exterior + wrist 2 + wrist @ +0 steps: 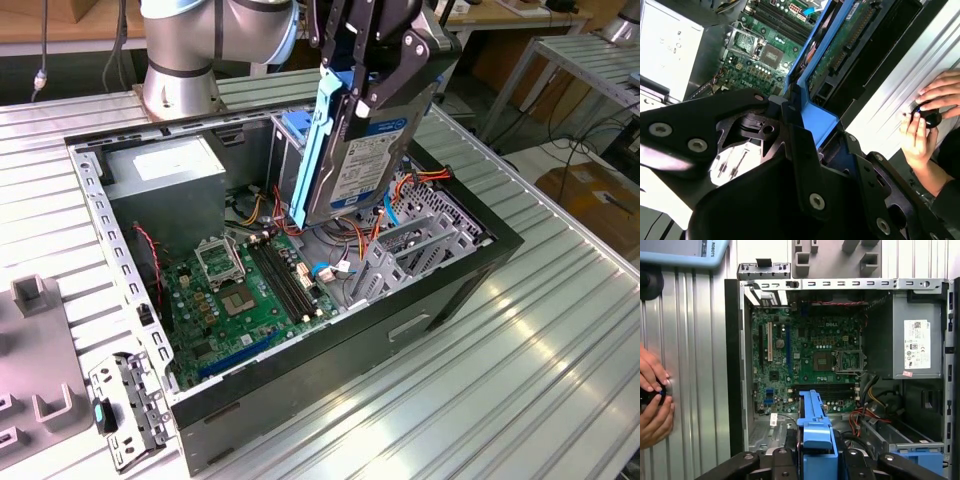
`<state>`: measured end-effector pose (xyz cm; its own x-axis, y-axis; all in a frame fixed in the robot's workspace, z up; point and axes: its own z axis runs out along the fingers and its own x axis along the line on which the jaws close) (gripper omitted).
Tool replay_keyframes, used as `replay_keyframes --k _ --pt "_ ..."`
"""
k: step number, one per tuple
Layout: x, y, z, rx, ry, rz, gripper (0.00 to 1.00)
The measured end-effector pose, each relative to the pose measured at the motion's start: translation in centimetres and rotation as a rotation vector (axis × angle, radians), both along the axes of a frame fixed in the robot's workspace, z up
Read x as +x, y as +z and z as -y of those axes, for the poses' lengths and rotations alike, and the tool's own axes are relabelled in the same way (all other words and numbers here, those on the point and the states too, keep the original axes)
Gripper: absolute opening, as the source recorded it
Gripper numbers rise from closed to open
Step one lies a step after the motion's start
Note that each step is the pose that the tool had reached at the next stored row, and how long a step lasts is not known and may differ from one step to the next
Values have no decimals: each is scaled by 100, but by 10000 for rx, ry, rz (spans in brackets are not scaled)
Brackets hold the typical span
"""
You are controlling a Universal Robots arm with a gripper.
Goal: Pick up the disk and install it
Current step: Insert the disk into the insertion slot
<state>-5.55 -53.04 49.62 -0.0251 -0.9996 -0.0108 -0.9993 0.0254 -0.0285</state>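
Observation:
The disk (365, 150) hangs upright on its edge over the open computer case (300, 385), and its lower end is level with the case's top edge. It has a silver labelled body and a bright blue carrier rail (322, 140). My gripper (370, 78) is shut on the disk's upper end. In the second wrist view the black fingers (805, 165) clamp the blue rail (817, 60), with the drive's green circuit side (842, 42) beside it. In the first wrist view the blue carrier (815, 425) sits between the gripper (815, 452) links.
Inside the case lie a green motherboard (250, 290), a grey power supply (165, 175), a grey drive cage (420, 240) with a blue latch plate (297, 130), and loose orange and red cables. A person's hands (652, 395) rest on the ribbed table beside the case. A removed bracket (125, 410) lies at the exterior view's left.

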Motion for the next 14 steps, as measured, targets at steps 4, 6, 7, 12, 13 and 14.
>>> replay_keyframes --k 4,6,7,12,13,14 --pt "29 0 0 1 2 0 37" --pt "30 0 0 1 1 0 37" --pt "30 0 0 1 2 0 37" --pt "31 0 4 -1 2 -1 37" --pt "31 0 14 0 2 0 37" --pt "31 -1 24 1 2 0 37"
